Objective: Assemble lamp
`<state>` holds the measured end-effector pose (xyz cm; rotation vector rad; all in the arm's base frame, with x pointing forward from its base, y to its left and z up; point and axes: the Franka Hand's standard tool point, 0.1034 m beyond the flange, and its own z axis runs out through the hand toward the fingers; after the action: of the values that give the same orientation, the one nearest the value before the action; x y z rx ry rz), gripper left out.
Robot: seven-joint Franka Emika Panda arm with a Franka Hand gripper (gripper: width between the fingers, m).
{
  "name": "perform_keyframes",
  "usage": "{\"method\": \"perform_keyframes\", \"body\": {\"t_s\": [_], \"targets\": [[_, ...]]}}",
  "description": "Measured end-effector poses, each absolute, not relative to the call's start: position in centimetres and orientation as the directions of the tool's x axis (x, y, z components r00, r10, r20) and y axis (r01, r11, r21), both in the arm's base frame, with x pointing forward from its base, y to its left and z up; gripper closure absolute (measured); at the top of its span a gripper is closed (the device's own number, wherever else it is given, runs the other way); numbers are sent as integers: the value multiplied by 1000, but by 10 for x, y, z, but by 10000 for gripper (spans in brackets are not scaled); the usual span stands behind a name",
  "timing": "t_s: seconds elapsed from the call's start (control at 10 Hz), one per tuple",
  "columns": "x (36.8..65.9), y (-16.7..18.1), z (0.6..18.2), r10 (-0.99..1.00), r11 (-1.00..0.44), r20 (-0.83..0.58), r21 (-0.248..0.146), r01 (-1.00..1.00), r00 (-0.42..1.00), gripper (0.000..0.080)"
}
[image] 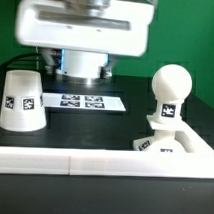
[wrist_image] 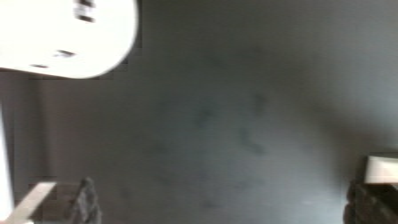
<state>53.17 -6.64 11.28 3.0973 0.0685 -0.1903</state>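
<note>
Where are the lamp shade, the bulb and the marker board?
lamp shade (image: 21, 100): exterior view, front wall of the cone.
bulb (image: 174, 82): exterior view, round ball top.
marker board (image: 87, 100): exterior view, tagged flat surface.

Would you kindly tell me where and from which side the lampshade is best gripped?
Probably across its narrow top end, coming straight down from above. The lampshade stands upright on the table with its narrow end up and its wide end down, well apart from the bulb and base, so the hand's fingers could likely close on opposite sides of the sloping wall there.

Shade (image: 21, 100) upright, apart; bulb (image: 167, 95) standing on base (image: 172, 144).
</note>
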Motion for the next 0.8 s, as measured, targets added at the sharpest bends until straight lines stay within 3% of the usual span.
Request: {"method": "perform_keyframes", "body": {"t_s": [0.4,0.8], "targets": [[515,-115,111,120,-992,-60,38,122,991,101],[514,-120,115,123,-991,-26,46,124,992,101]]}}
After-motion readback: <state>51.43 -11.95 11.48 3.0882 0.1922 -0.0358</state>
